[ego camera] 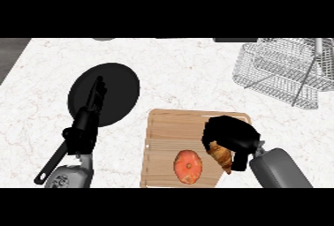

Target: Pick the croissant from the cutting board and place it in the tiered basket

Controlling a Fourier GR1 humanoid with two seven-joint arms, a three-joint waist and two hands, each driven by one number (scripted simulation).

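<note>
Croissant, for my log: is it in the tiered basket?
No: the croissant lies on the cutting board under the right hand, apart from the tiered basket.

The right hand [228, 132] curls over the far end of the golden flaky croissant [222, 158], on the right half of the rectangular light wooden cutting board [169, 128]. Left of this hand and nearer, a round red-orange fruit [187, 166] lies on the board. Behind it to the right stands the silver wire tiered basket [280, 70]. Well left, the left hand [88, 119] lies over the round black frying pan [120, 88] on the white marbled surface [176, 62].
</note>
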